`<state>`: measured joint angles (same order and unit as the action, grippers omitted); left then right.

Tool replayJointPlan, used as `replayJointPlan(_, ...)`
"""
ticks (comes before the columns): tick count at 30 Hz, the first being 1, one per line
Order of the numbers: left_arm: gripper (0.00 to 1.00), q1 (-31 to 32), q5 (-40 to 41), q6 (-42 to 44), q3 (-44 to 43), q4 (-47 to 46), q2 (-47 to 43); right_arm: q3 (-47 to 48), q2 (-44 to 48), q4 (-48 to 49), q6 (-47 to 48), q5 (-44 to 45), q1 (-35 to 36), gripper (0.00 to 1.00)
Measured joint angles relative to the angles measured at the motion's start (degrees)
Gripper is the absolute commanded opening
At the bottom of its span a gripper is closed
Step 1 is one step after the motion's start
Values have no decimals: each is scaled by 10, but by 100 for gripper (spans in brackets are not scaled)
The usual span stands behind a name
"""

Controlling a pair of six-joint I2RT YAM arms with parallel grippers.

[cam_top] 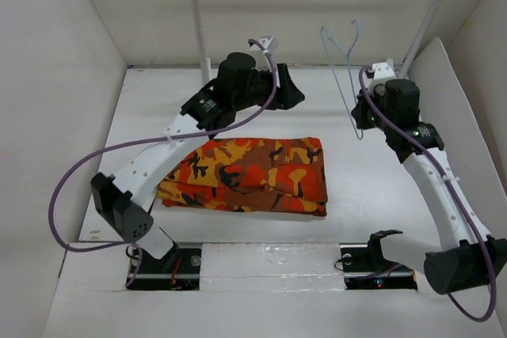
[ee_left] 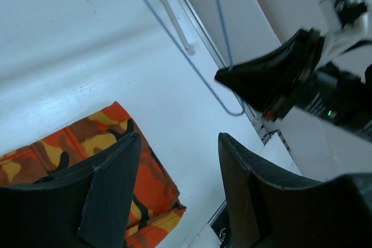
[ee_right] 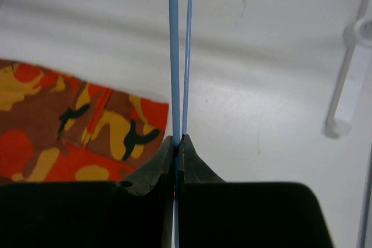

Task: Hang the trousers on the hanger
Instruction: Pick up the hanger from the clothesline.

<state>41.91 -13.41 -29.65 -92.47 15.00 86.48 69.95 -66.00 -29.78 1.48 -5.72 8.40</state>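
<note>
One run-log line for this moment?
right gripper: shut on hanger | left gripper: open, empty | trousers: folded on table, not hung

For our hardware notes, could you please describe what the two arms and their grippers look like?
The left arm and right arm have white links dotted with small holes, joined by black joint housings. A purple cable loops alongside each arm. The left gripper and right gripper have matte black, wedge-shaped fingers tapering to thin tips.

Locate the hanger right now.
Top view, right side: the hanger is clamped in the right gripper, near the right rack post, right of the trousers.
</note>
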Motion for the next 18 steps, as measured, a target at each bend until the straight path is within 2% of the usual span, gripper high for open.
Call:
replayJointPlan(6, 52, 28, 5, 0, -108, -5, 122, -73, 55, -47, -33, 70, 92, 0)
replayJointPlan(11, 52, 36, 15, 0, -158, -3, 206, -113, 87, -61, -73, 100, 160, 0)
replayJointPlan(17, 51, 42, 35, 0, -208, 4, 269, -139, 93, -64, -104, 112, 193, 0)
replayJointPlan(18, 47, 43, 37, 0, -214, 4, 273, -139, 92, -66, -107, 113, 196, 0)
